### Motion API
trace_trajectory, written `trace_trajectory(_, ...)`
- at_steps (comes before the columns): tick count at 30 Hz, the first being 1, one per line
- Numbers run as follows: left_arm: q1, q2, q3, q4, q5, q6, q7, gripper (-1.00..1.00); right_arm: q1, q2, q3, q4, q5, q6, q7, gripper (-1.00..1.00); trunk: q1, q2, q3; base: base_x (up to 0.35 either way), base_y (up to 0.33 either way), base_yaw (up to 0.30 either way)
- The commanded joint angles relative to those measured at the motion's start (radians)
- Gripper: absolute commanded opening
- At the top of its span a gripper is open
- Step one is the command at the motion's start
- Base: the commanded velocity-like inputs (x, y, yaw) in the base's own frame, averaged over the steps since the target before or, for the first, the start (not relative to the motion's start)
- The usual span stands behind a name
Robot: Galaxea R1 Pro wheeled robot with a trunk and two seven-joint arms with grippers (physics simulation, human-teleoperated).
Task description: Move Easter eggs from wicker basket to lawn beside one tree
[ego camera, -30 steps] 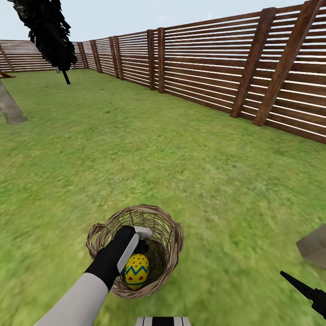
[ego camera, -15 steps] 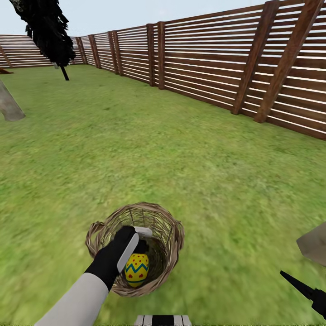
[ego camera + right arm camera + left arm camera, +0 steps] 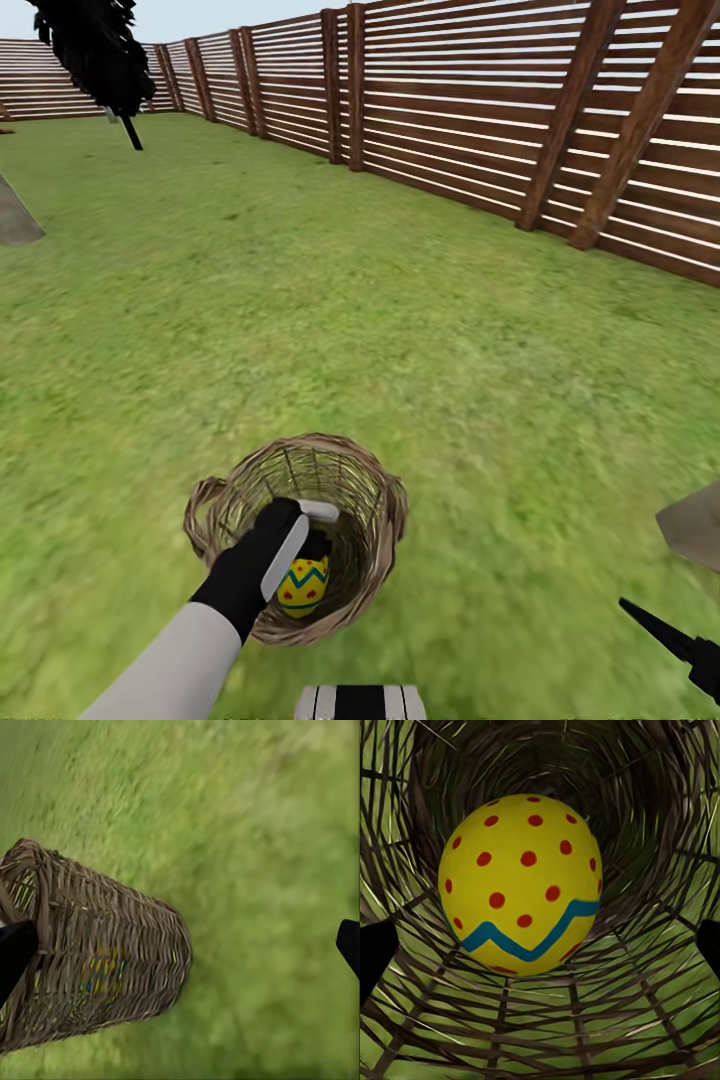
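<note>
The left gripper (image 3: 312, 530) reaches down into the mouth of the round brown open-weave wicker basket (image 3: 375, 490), its black-and-white wrist crossing the near rim. In the left wrist view its two dark fingertips (image 3: 375, 956) stand wide apart at either side, open and grasping nothing, with a bright yellow Easter egg with red dots and a blue zigzag band (image 3: 521, 885) lying between and beyond them on the basket's floor. In the head view that egg (image 3: 303, 587) sits low inside the basket, just under the gripper. The basket stands upright on the flat green lawn (image 3: 300, 320).

The right gripper (image 3: 665, 635) hangs well to the right of the basket, over bare grass; its dark fingertips (image 3: 15, 952) sit far apart, open and empty.

A brown fence of horizontal wooden slats (image 3: 480, 120) runs behind, with a narrow black cypress-like tree (image 3: 95, 50) far off to the left.
</note>
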Motion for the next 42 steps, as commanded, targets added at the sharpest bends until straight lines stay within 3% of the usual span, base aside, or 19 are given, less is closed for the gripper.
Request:
trace_trajectory(1, -0.001, -0.001, -0.002, -0.001, 0.010, 0.002, 0.010, 1.00, 0.000, 0.000, 0.000, 0.000, -0.004, 0.006, 0.001, 1.00, 0.000, -0.001, -0.005, 0.000, 0.000, 0.000)
trace_trajectory(22, -0.013, 0.002, -0.004, -0.006, 0.014, -0.002, 0.010, 1.00, 0.000, 0.002, 0.009, 0.000, 0.006, 0.004, -0.001, 1.00, 0.010, -0.005, -0.086, 0.000, 0.000, 0.000)
trace_trajectory(34, -0.013, 0.005, -0.004, -0.012, 0.013, -0.004, 0.009, 1.00, 0.000, 0.003, 0.009, 0.000, 0.004, 0.004, -0.001, 1.00, 0.010, -0.005, -0.086, 0.000, 0.000, 0.000)
trace_trajectory(39, -0.013, 0.007, -0.006, -0.012, 0.012, -0.027, 0.009, 1.00, 0.000, 0.003, 0.009, 0.000, 0.003, 0.004, -0.001, 1.00, 0.012, -0.007, -0.105, 0.000, 0.000, 0.000)
trace_trajectory(42, -0.012, 0.007, -0.007, -0.012, 0.013, -0.037, 0.008, 1.00, 0.000, 0.003, 0.009, 0.000, 0.003, 0.004, -0.001, 1.00, 0.012, -0.007, -0.105, 0.000, 0.000, 0.000)
